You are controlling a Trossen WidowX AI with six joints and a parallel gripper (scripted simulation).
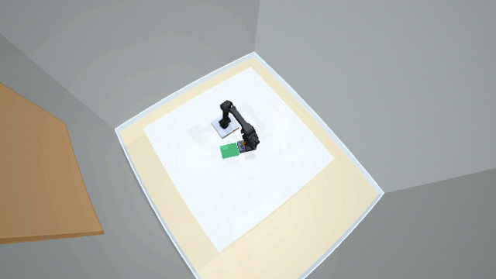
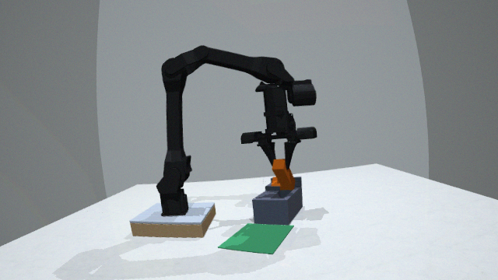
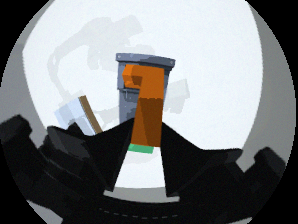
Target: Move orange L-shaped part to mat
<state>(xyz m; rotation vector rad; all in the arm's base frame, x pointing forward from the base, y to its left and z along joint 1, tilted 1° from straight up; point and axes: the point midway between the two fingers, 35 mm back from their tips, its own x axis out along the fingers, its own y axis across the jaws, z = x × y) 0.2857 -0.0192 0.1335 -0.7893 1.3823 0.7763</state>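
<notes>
The orange part [image 1: 244,143] [image 2: 284,176] [image 3: 152,82] is tilted, with its straight end up and its L-shaped end lower, over the far part of the grey tray [image 2: 268,210] [image 3: 145,57]. My gripper [image 2: 280,166] [image 3: 147,123] points down and is shut on the raised straight end, one finger on each side. The body of the part stands above the tray's rim; whether the L-shaped end still touches the tray cannot be told. The green mat [image 1: 229,151] [image 2: 257,239] [image 3: 141,149] lies flat beside the tray with nothing on it.
The arm's base stands on a pale board with a wooden edge [image 1: 222,133] [image 2: 167,229] [image 3: 90,115], left of the tray in the exterior view. The tray's walls stand well above the mat. A light wooden surface borders the white sheet [image 1: 209,194] in the top view.
</notes>
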